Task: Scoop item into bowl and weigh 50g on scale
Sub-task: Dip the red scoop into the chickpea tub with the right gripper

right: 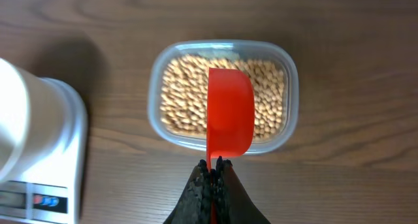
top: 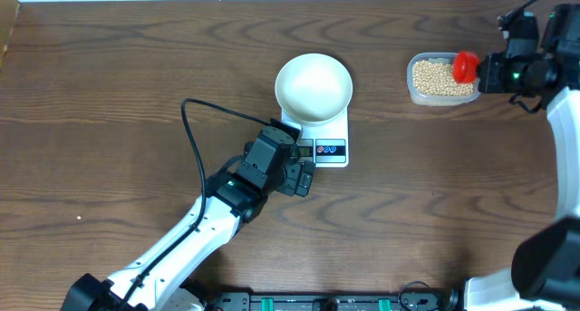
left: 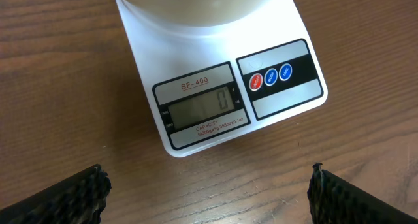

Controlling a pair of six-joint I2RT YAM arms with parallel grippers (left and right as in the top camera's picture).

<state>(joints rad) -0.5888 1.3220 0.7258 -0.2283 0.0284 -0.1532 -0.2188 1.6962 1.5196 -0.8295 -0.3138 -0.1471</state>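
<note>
The white bowl [top: 313, 85] stands empty on the white scale [top: 330, 150], whose display [left: 202, 108] reads 0. Pale-tan beans [top: 438, 76] fill a clear plastic tub [top: 413, 89] at the back right. My right gripper [right: 213, 165] is shut on the handle of a red scoop [right: 229, 113], held above the tub with no beans showing in it; the scoop also shows in the overhead view [top: 465, 65]. My left gripper [left: 208, 185] is open and empty, just in front of the scale's front edge [top: 305, 177].
A black cable [top: 201, 121] loops from the left arm over the table left of the scale. The tub [right: 287, 126] sits near the table's far right, with the right arm [top: 562, 121] beside it.
</note>
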